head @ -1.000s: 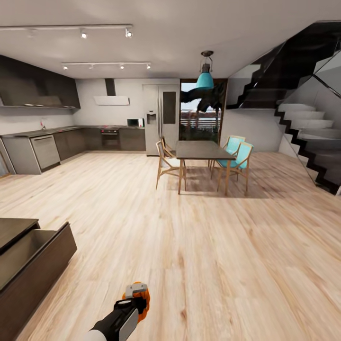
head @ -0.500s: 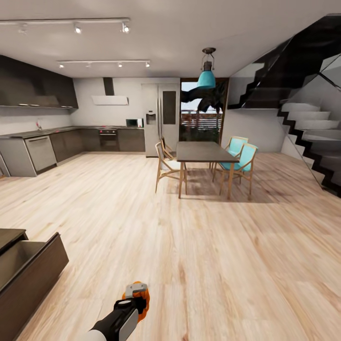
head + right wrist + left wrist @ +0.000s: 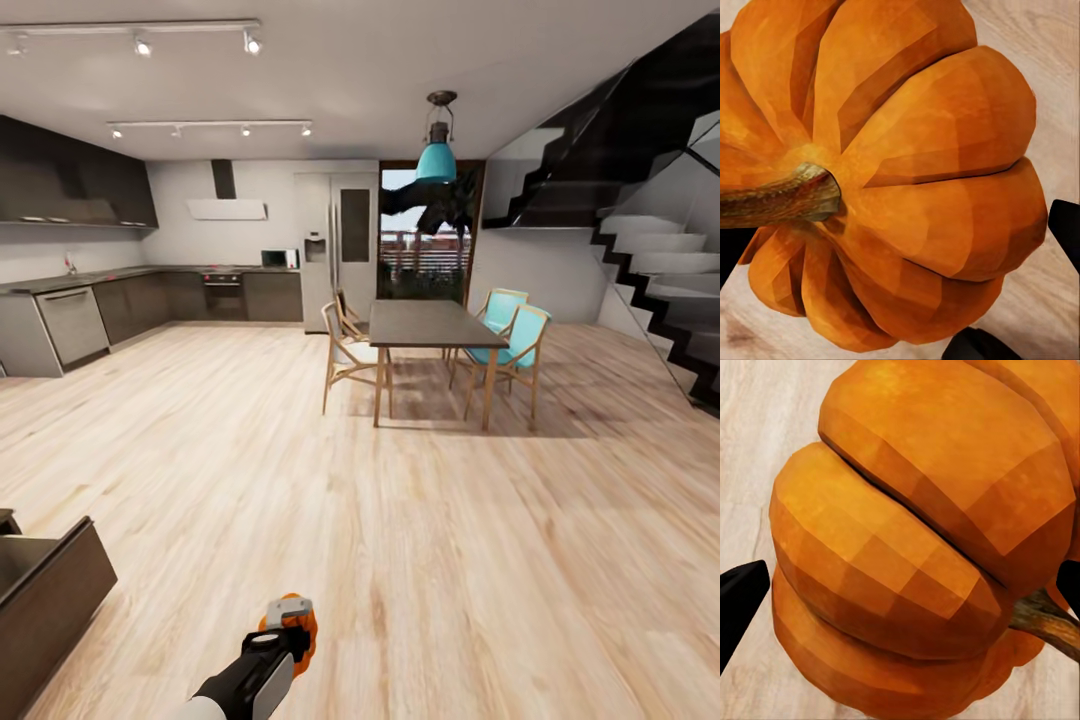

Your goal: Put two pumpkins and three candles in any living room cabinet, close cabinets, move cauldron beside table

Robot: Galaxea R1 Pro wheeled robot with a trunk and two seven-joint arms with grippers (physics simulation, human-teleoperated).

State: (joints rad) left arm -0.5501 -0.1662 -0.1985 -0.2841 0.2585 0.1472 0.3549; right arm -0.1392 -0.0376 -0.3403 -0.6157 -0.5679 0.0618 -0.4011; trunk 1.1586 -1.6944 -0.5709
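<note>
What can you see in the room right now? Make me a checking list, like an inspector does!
Surface: light wooden floor, bare around the robot.
Job's things: first pumpkin in the left hand; second pumpkin in the right hand; dark-brown cabinet at the lower left of the head view, its drawer pulled open.
Clutter: nothing seen.
Hands: each is closed on its pumpkin, a black fingertip on either side, with the floor below.
Cables: nothing seen.
Surroundings: dining table with turquoise chairs, grey kitchen units, a staircase and a turquoise hanging lamp.
</note>
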